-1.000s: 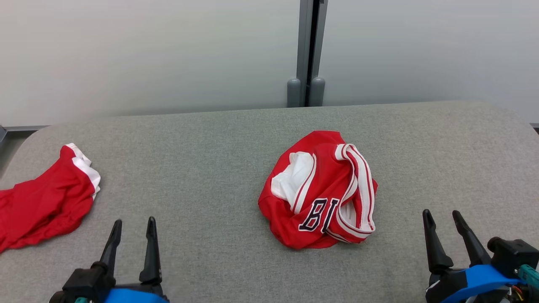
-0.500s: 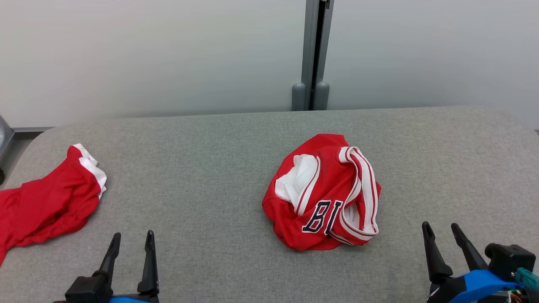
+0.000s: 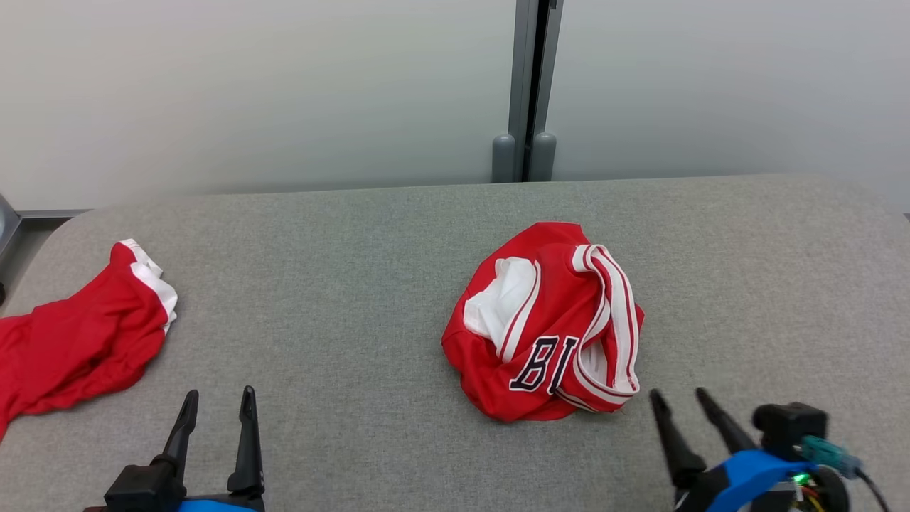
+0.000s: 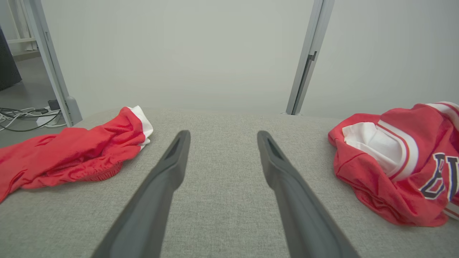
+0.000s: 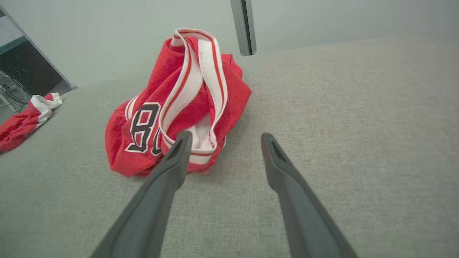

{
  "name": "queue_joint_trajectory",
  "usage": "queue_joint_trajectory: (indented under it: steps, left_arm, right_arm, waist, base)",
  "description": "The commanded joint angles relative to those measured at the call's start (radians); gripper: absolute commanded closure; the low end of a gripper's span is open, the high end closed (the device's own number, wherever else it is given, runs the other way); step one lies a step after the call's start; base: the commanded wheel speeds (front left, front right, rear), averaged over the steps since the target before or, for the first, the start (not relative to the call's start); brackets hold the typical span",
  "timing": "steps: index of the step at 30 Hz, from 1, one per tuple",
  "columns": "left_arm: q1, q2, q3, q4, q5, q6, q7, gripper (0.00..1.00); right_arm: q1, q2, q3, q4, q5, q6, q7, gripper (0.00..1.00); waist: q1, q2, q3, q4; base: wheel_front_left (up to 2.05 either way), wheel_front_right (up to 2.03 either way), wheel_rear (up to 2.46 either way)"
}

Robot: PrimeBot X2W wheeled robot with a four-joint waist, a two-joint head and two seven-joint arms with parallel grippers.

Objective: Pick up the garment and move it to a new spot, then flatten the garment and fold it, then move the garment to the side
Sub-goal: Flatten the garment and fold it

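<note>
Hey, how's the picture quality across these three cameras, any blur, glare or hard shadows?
Head view: soft even light, no glare, the right jaws slightly smeared. Left wrist view: sharp, though the wide lens tilts the grey post. Right wrist view: softest overall, with a faint shadow right of the jersey.
</note>
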Motion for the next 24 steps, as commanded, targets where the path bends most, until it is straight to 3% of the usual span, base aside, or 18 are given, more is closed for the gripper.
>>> queue_joint_trajectory:
  steps: [1,7,18,19,20,24]
  left_arm:
    - [-0.016,0.0,0.0,0.001,0.002,-0.006,-0.003,0.0]
    - [-0.032,0.002,-0.011,0.011,0.005,-0.014,-0.003,0.0]
    - [-0.061,0.006,-0.029,0.013,0.021,-0.017,-0.003,0.0]
    - [-0.063,0.005,-0.031,0.013,0.022,-0.017,-0.003,0.0]
    - [-0.065,0.005,-0.032,0.014,0.022,-0.018,-0.003,0.0]
    - [-0.062,0.003,-0.033,0.015,0.02,-0.02,-0.003,0.0]
  right_arm:
    - [-0.019,-0.004,0.021,0.019,0.007,0.0,0.02,0.0]
    - [-0.092,-0.004,0.09,0.154,0.043,0.0,0.064,0.0]
    - [-0.269,-0.004,0.166,0.386,0.069,0.0,-0.034,0.0]
    - [-0.28,-0.004,0.172,0.397,0.071,0.0,-0.049,0.59]
    - [-0.288,-0.004,0.177,0.409,0.068,0.0,-0.064,1.0]
    - [-0.312,-0.004,0.186,0.433,0.075,0.0,-0.108,1.0]
  waist:
    - [0.0001,0.0,0.003,0.002]
    - [0.0001,0.0,0.021,0.014]
    - [0.0001,0.0,0.057,0.031]
    - [0.0001,0.0,0.057,0.032]
    - [0.0001,0.0,0.057,0.033]
    - [0.0001,0.0,0.051,0.032]
  base:
    - [0.0,0.0,0.0]
    - [0.0,0.0,0.0]
    - [0.0,0.0,0.0]
    - [0.0,0.0,0.0]
    - [0.0,0.0,0.0]
    - [0.0,0.0,0.0]
